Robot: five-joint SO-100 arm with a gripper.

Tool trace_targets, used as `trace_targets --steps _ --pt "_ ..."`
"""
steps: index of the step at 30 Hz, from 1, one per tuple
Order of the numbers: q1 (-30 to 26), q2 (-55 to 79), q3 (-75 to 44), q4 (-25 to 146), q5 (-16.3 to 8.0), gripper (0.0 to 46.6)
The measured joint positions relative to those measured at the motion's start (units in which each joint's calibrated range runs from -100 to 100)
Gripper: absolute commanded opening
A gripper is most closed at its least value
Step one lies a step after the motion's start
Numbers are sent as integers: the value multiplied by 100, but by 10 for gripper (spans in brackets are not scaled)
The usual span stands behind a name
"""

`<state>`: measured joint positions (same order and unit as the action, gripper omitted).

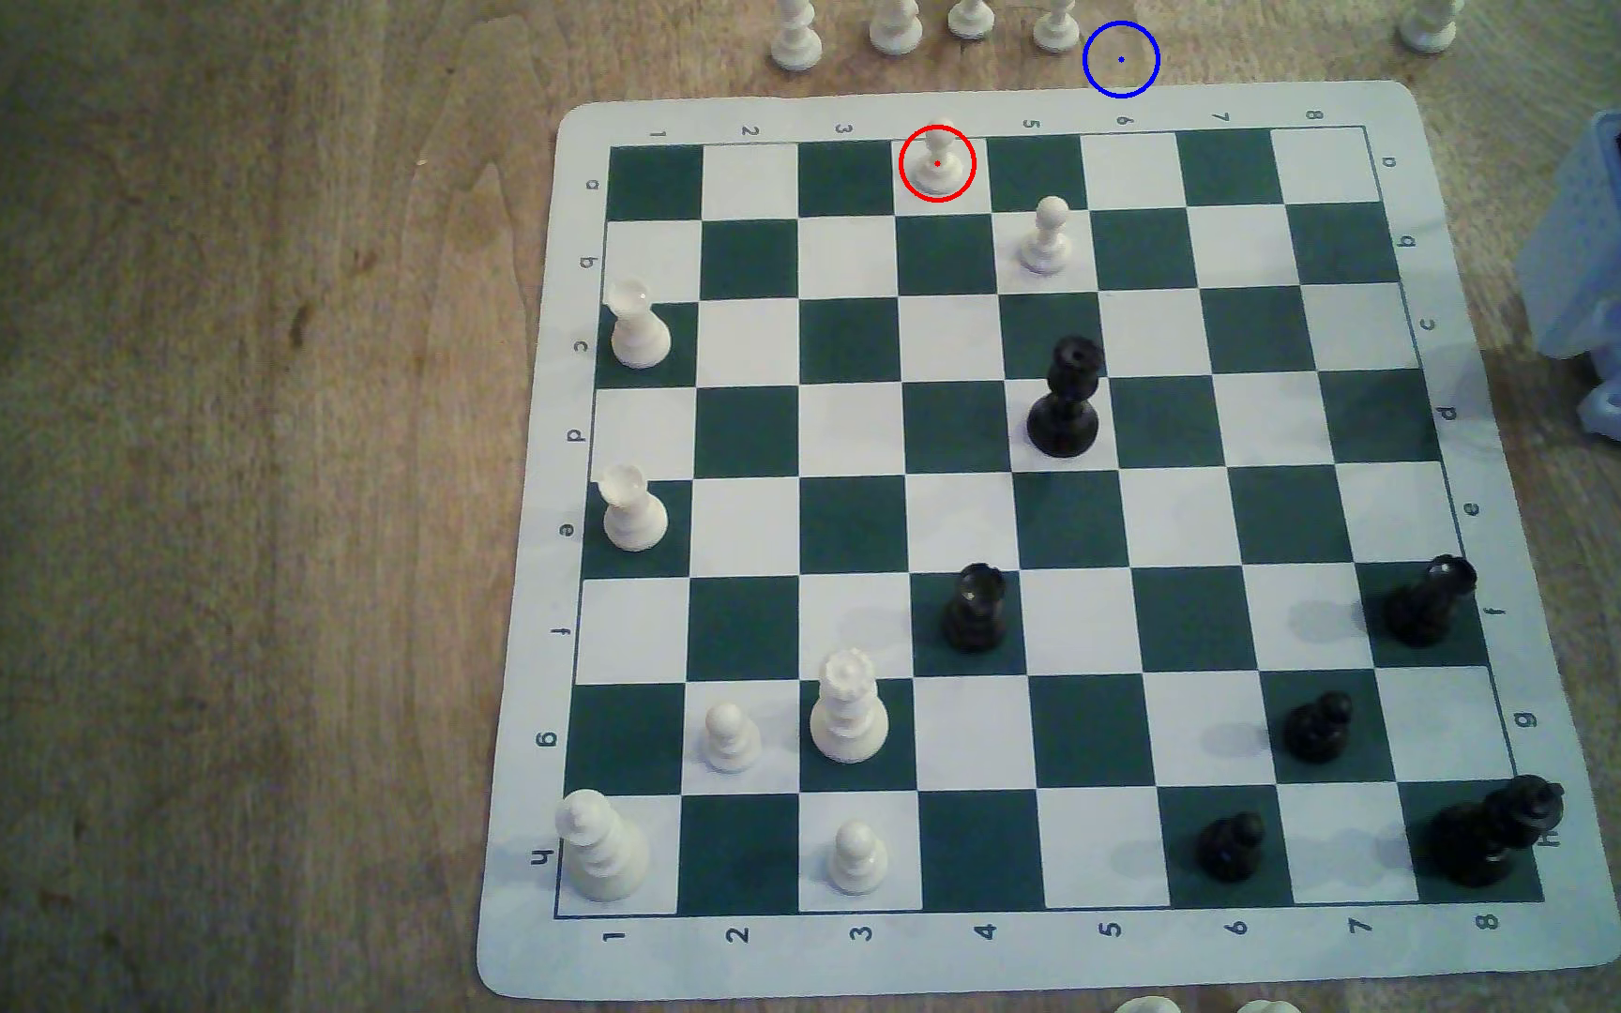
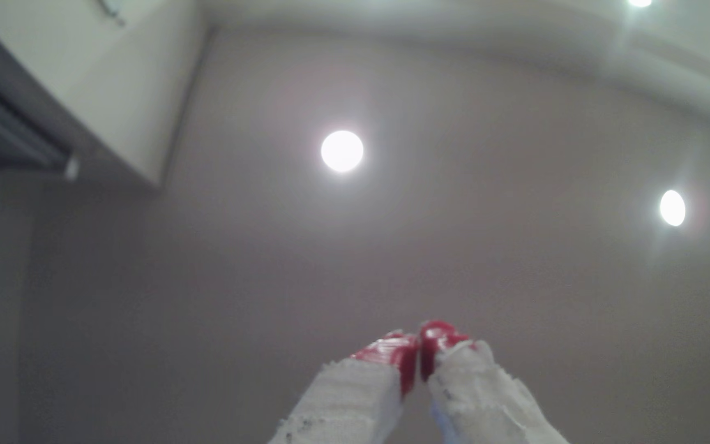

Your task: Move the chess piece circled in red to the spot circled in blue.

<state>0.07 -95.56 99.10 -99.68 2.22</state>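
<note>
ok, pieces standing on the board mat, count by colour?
White pieces, plus the red-circled pawn: 8
Black pieces: 6
Total: 14

Your white pawn (image 1: 938, 161) stands upright inside the red ring on a white square in the board's far row, column 4. It has a ball head, slim neck and round flared base. Your target spot (image 1: 1121, 59), bare brown wood inside a blue ring, lies off the board at about two o'clock from the pawn.
</note>
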Motion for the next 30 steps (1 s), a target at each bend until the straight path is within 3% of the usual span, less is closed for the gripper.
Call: trace_targets --steps 22,24,26,30 --pt "0 0 0 0 0 2" --pt "0 0 0 -8 -98 2" --pt "0 0 0 -8 -449 2" --pt "0 0 0 0 -596 2"
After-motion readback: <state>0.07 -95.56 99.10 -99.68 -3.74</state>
